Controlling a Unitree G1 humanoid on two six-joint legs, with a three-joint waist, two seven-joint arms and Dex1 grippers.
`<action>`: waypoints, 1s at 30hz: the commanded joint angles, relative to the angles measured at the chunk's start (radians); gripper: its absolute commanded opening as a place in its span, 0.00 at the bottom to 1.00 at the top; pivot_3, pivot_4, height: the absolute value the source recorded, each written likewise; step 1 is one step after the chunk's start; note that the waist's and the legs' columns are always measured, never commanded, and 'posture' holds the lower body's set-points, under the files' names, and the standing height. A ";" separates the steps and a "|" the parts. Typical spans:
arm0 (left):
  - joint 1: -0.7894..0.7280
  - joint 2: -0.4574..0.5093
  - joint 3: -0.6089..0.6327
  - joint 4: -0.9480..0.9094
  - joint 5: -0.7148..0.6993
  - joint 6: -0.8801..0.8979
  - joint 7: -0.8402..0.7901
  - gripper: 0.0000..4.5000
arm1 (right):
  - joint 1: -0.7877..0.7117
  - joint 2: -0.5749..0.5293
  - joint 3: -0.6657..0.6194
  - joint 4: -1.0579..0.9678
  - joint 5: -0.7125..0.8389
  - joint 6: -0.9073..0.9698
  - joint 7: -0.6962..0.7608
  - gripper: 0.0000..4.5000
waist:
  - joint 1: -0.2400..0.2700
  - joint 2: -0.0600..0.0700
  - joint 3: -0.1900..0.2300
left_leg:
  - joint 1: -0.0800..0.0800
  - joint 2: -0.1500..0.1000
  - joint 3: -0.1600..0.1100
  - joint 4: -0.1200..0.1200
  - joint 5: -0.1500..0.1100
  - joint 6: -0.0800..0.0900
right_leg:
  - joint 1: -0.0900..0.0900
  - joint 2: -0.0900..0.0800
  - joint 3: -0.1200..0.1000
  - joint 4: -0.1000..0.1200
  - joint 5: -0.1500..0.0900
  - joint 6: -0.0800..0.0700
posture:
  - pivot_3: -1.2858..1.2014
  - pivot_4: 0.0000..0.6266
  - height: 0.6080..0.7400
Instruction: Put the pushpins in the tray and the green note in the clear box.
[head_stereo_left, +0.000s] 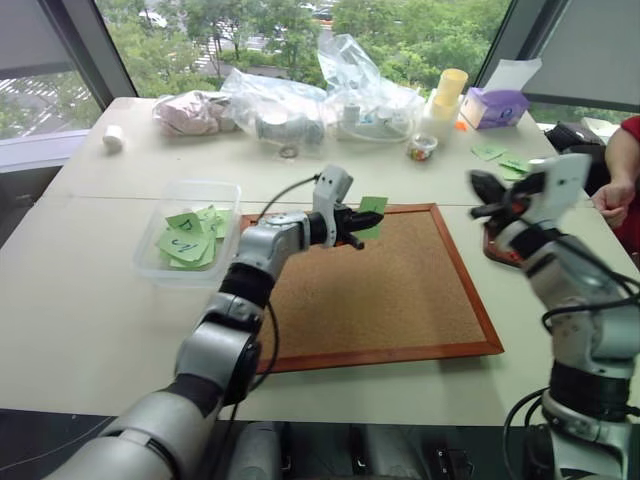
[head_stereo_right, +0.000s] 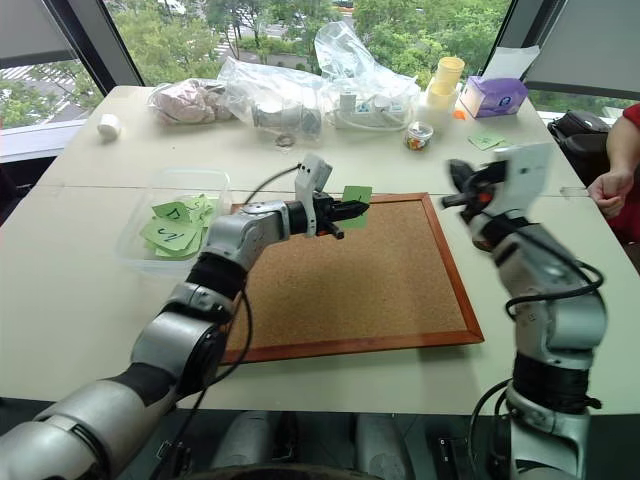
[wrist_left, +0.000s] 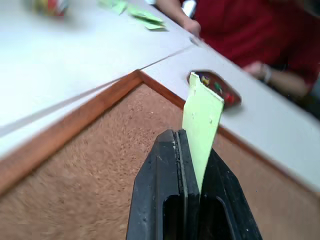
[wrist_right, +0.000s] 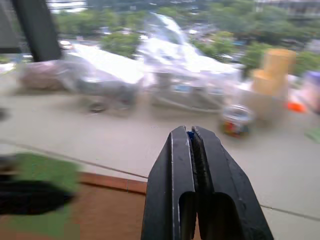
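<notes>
My left gripper (head_stereo_left: 355, 228) is shut on the green note (head_stereo_left: 372, 208) and holds it in the air over the corkboard's far edge. In the left wrist view the note (wrist_left: 201, 117) stands upright between the black fingers (wrist_left: 165, 165). The clear box (head_stereo_left: 190, 192) sits to the left of the corkboard with several green slips (head_stereo_left: 185, 240) in it. The dark reddish tray (wrist_left: 225, 105), with pushpins (wrist_left: 206, 80) in it, lies just off the board's right edge, partly behind my right arm. My right gripper (head_stereo_left: 478, 195) hovers above that spot, shut, with a tiny blue pushpin head (wrist_right: 189, 133) pinched at its tips.
The wood-framed corkboard (head_stereo_left: 380, 290) covers the middle of the table. Clear plastic bags (head_stereo_left: 280, 105), a small clear cup (head_stereo_left: 422, 147), yellow cups (head_stereo_left: 450, 90) and a purple tissue box (head_stereo_left: 492, 105) line the far side. Loose green slips (head_stereo_left: 505, 160) and a person's hand (head_stereo_left: 610, 200) are at the right.
</notes>
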 joint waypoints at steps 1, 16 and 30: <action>0.037 0.079 -0.143 -0.246 0.090 -0.107 -0.101 0.01 | 0.018 -0.077 -0.008 0.105 -0.068 0.029 -0.025 0.00 | -0.003 0.001 -0.001 | 0.000 0.000 0.000 0.000 0.000 0.000 | 0.000 0.000 0.000 0.000 0.000 0.000 | 0.52 0.24 0.96; 0.100 0.085 -0.178 -0.329 0.097 -0.084 -0.077 0.00 | -0.068 -0.103 0.097 0.598 -0.180 -0.235 0.069 0.06 | -0.008 0.005 -0.001 | 0.001 -0.001 0.000 0.001 0.000 0.001 | 0.000 0.002 0.002 0.000 0.001 0.001 | 0.52 0.24 0.96; 0.115 0.089 -0.191 -0.342 0.103 -0.080 -0.071 0.00 | -0.065 -0.096 0.071 0.604 -0.162 -0.272 0.061 1.00 | -0.008 0.005 -0.001 | 0.001 0.000 0.000 0.001 0.000 0.000 | 0.000 0.002 0.002 0.000 0.001 0.001 | 0.52 0.24 0.96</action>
